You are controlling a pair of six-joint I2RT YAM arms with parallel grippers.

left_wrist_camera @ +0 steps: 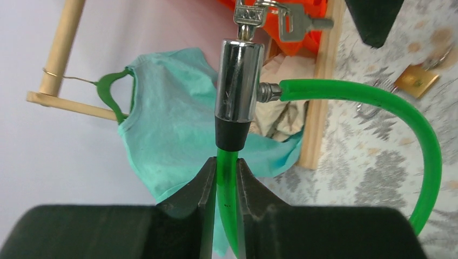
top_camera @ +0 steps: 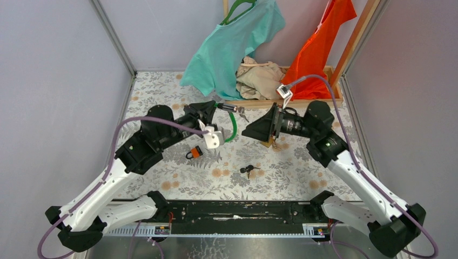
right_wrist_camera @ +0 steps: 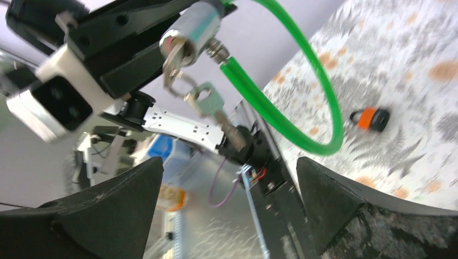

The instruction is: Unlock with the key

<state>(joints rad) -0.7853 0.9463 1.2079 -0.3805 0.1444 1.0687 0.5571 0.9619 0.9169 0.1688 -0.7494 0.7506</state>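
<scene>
A green cable lock (top_camera: 233, 129) hangs above the table, its chrome cylinder (left_wrist_camera: 239, 81) pointing toward the right arm. My left gripper (left_wrist_camera: 227, 175) is shut on the green cable just below the cylinder. A key (left_wrist_camera: 249, 16) sits in the cylinder's end, and a second key (left_wrist_camera: 302, 22) dangles from the same ring. In the right wrist view the cylinder (right_wrist_camera: 192, 27) and the inserted key (right_wrist_camera: 173, 54) are a short way ahead of my right gripper (right_wrist_camera: 229, 164). That gripper stands wide open with nothing between its fingers.
A small orange padlock (top_camera: 195, 152) lies below the left gripper, and a black key bunch (top_camera: 249, 170) lies on the floral cloth. A brass padlock (top_camera: 268, 143) sits under the right gripper. A wooden rack (top_camera: 281, 101) with clothes stands behind.
</scene>
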